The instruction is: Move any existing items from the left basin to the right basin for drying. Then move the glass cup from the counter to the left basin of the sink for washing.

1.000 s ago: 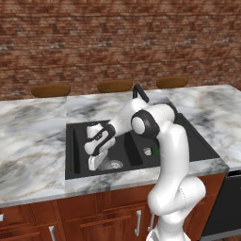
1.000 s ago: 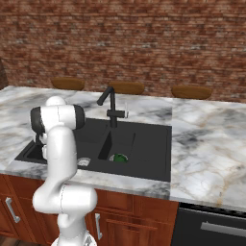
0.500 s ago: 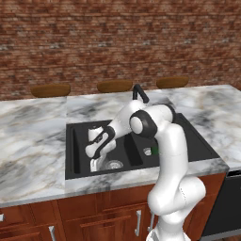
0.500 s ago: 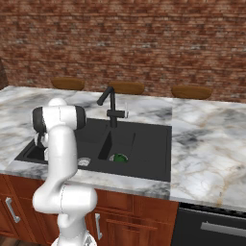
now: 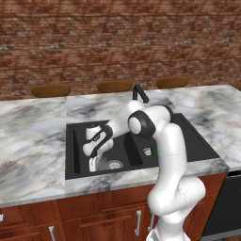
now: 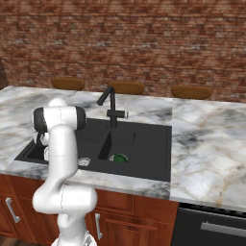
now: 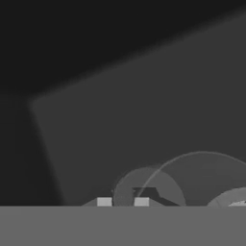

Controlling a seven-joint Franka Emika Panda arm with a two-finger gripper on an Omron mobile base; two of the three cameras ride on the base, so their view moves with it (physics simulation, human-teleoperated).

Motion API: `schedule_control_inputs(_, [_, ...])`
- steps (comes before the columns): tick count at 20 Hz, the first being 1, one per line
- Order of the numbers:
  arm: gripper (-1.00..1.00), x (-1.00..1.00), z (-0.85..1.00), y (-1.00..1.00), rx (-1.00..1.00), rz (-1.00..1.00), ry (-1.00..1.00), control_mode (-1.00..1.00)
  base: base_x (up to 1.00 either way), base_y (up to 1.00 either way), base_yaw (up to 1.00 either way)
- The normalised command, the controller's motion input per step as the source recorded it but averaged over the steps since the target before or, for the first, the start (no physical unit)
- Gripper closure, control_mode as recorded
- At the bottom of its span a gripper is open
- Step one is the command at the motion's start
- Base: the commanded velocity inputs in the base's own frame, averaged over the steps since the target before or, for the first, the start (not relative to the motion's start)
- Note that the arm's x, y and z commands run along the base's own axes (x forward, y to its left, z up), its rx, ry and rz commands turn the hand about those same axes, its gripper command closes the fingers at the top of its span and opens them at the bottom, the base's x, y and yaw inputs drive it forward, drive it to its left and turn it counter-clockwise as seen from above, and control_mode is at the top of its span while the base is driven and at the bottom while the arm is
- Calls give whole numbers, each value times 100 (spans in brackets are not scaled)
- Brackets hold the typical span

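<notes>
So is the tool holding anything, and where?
The cup's rim stands between the tips of the tool in the left basin; grip cannot be told.

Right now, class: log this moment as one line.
gripper: low in left basin | glass cup: at gripper | green item: in right basin

Worktop (image 5: 33,141) white marble, grey-veined, over reddish-brown cabinets (image 5: 103,212); wall (image 5: 117,42) red-brown brick with pale mortar. Sink (image 6: 149,144) and faucet (image 6: 111,104) matte black, drain (image 5: 114,164) silver. Glossy dark-green item (image 6: 118,157) in the narrower basin; arm (image 5: 164,141) white with dark joints; glass cup (image 5: 94,163) pale, see-through.
</notes>
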Motion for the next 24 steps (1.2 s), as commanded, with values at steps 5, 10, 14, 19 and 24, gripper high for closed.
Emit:
schedule_control_inputs(5, [-100,1,-20,0,2,8,1,-100,0,0,0])
schedule_control_inputs(10, [-100,-1,-7,-2,1,5,0,-100,0,0,0])
schedule_control_inputs(14, [-100,-25,0,-10,0,0,-2,-100,0,0,0])
schedule_control_inputs(19, [-100,-32,17,-16,0,0,-7,-100,0,0,0])
schedule_control_inputs(24, [-100,-25,31,-11,0,0,-9,-100,0,0,0])
